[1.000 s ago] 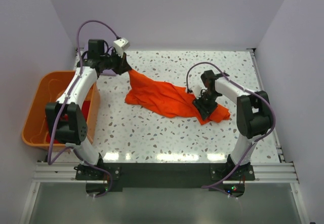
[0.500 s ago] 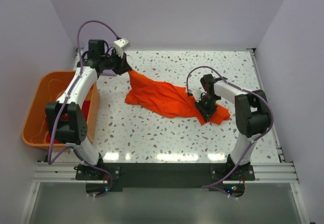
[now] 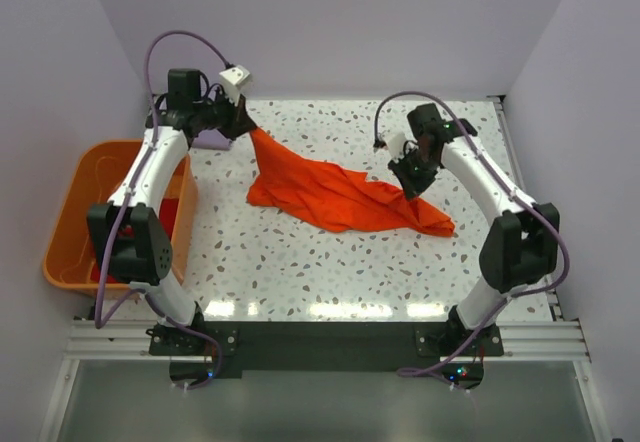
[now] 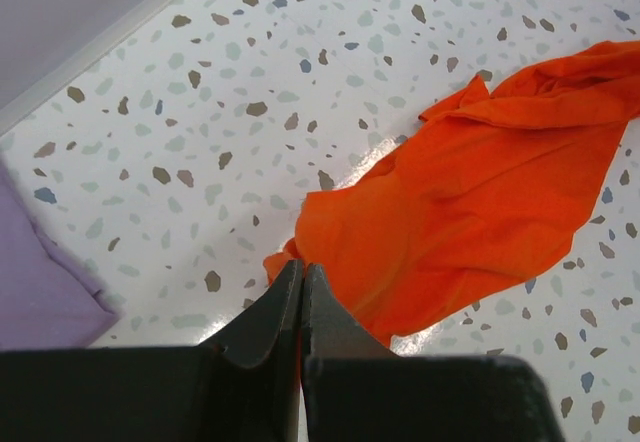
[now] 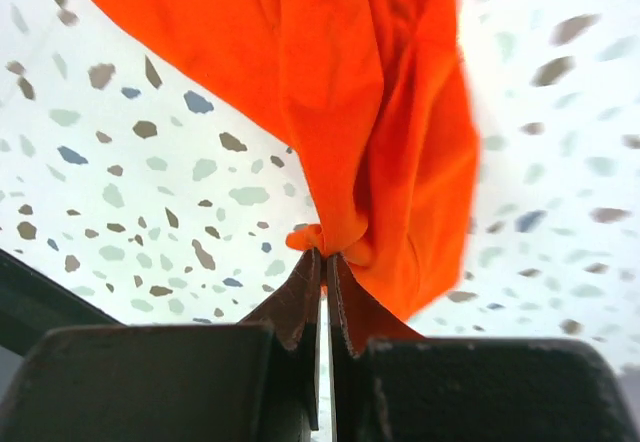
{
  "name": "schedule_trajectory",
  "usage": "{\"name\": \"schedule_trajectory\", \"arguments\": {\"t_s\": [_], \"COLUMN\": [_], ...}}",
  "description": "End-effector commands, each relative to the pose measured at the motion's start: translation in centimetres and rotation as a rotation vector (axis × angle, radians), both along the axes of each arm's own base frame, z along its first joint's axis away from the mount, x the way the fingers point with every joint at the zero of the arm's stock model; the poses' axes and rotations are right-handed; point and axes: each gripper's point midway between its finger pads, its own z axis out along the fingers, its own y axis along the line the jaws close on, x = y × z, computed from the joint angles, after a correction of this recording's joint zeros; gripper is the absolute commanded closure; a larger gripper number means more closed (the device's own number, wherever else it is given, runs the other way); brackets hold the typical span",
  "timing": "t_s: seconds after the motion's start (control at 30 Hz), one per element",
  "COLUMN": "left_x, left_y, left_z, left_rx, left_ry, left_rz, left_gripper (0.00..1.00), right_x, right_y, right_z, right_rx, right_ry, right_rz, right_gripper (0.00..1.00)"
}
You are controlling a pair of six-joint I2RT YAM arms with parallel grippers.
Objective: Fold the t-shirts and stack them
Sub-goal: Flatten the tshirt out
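Your left tool (image 3: 246, 128) is pinching one corner of the orange t-shirt (image 3: 320, 194) with its jaws pressed fully together, and it is holding that corner raised off the counter (image 3: 330, 262) near the far left. In the left wrist view the left tool (image 4: 300, 268) is showing its two dark fingertips meeting in a thin line with orange cloth gathered right at the tips, while the rest of the orange t-shirt (image 4: 470, 197) is trailing away to the right across the speckled surface. Your right tool (image 3: 414, 190) is gripping the opposite end of the same shirt, also closed tight. In the right wrist view the right tool (image 5: 322, 255) is clamping a small bunched fold, and the orange t-shirt (image 5: 375, 92) is hanging in a draped sheet beyond the fingers. Between the two tools the shirt is sagging: its middle is lying wrinkled on the counter while both held ends are lifting upward. The lavender t-shirt (image 3: 212, 143) is lying flat at the far left of the counter, partly under your left arm, and its edge (image 4: 40, 297) is showing just beside the left tool. The red t-shirt (image 3: 180, 217) is sitting inside the orange tub (image 3: 62, 212) at the left edge.
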Motion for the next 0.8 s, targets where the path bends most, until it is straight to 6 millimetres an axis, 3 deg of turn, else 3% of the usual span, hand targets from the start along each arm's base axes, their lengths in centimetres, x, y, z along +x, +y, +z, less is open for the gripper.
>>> {"name": "schedule_trajectory", "arguments": {"t_s": [0.0,0.13,0.2,0.33,0.43,0.53,0.6,0.77], "left_x": [1.9,3.6,4.3,4.6,4.7,4.8,5.0,4.5], "left_y": [1.6,3.1,5.0,5.8,6.1,6.0,6.1,5.8], "left_z": [5.2,9.6,10.7,12.3,14.4,16.4,18.8,24.3], "left_rx": [-0.025,-0.035,-0.034,-0.031,-0.027,-0.040,-0.059,-0.123], "left_ry": [-0.127,-0.227,-0.251,-0.294,-0.353,-0.402,-0.462,-0.601], "left_rz": [0.043,0.101,0.154,0.170,0.179,0.176,0.195,0.210], "left_gripper": [1.00,1.00,1.00,1.00,1.00,1.00,1.00,1.00], "right_x": [-0.4,0.9,1.4,2.8,4.8,6.4,8.0,10.8], "right_y": [-1.2,-4.1,-5.9,-7.5,-9.0,-10.6,-11.3,-13.2], "right_z": [6.6,10.5,11.4,13.2,16.0,19.3,21.8,30.4], "right_rx": [-0.009,-0.099,-0.133,-0.147,-0.160,-0.170,-0.187,-0.207], "right_ry": [-0.114,-0.238,-0.270,-0.340,-0.461,-0.585,-0.700,-1.055], "right_rz": [0.033,0.040,0.034,-0.004,-0.052,-0.119,-0.155,-0.300], "right_gripper": [1.00,1.00,1.00,1.00,1.00,1.00,1.00,1.00]}}
